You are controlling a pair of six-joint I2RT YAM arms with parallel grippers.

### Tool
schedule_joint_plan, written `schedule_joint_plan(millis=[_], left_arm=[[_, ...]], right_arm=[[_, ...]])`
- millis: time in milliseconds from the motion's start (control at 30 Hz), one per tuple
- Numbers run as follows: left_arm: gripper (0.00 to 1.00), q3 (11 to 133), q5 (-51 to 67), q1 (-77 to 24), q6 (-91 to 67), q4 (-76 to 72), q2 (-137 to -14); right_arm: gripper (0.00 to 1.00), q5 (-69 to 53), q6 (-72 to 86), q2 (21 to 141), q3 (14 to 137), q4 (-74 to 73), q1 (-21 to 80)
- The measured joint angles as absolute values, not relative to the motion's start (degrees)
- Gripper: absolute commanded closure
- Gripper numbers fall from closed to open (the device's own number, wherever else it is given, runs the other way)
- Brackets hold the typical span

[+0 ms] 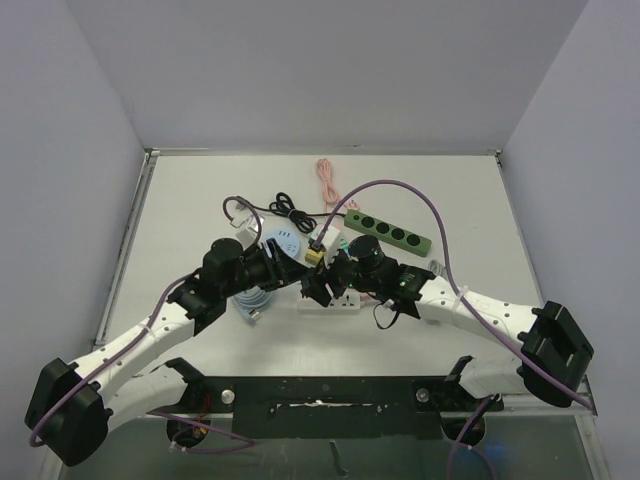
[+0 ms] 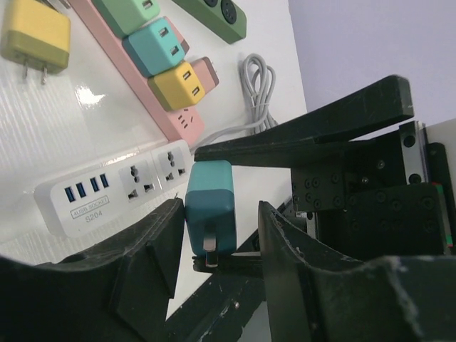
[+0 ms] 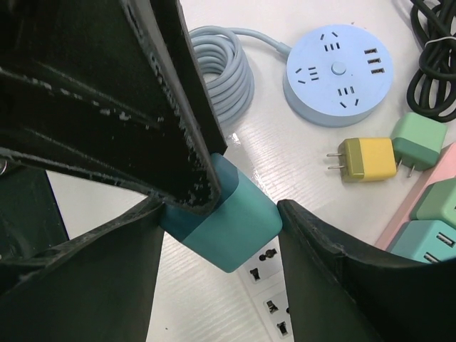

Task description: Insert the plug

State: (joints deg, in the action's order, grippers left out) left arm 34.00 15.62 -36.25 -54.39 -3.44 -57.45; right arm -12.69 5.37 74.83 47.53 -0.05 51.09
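Currently my right gripper (image 3: 221, 212) clamps the teal plug (image 2: 209, 203) high above the white power strip (image 2: 114, 194). My left gripper (image 2: 219, 217) brackets the plug; whether it grips, I cannot tell. Seat both pads firmly, then square the prongs (image 2: 211, 251) over a socket before pressing.

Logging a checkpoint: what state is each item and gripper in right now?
teal plug, unplugged, prongs bare
right gripper, shut on teal plug
left gripper, open astride teal plug
white power strip, sockets empty
pink power strip, adapters plugged in
yellow plug, loose, unplugged
green plug, loose, unplugged
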Motion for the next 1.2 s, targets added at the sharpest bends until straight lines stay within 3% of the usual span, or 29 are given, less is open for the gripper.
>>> schedule_joint_plan(millis=[167,267,433,600,800,933,1200], left_arm=[[0.60,33.34,17.91,-36.27,-54.83,-3.18,-57.80],[0.69,33.34,18.76,-36.18,-55.37,-3.33,-58.11],[0.78,33.34,19.44,-35.70,-55.24,-3.62,-58.83],[0.78,33.19,21.56,-34.30,-53.52,-3.84,-57.78],[0.78,32.49,24.38,-29.63,-52.42,-7.11,-53.36],[0.78,32.49,27.44,-28.71,-52.31,-10.94,-50.98],[0.78,33.17,32.86,-28.71,-54.74,-16.23,-47.59]], right_arm=[[0.52,-12.45,5.43,74.85,47.57,1.50,51.09],[0.49,-12.23,5.56,74.85,47.57,1.65,51.07],[0.22,-12.10,7.03,74.85,47.57,2.02,50.70],[0.09,-15.09,10.15,73.10,47.90,1.83,49.87],[0.09,-16.78,20.80,62.70,47.40,1.26,45.39],[0.12,-19.00,33.10,56.27,43.13,8.29,38.92],[0.20,-25.45,51.88,61.04,41.89,20.84,39.94]])
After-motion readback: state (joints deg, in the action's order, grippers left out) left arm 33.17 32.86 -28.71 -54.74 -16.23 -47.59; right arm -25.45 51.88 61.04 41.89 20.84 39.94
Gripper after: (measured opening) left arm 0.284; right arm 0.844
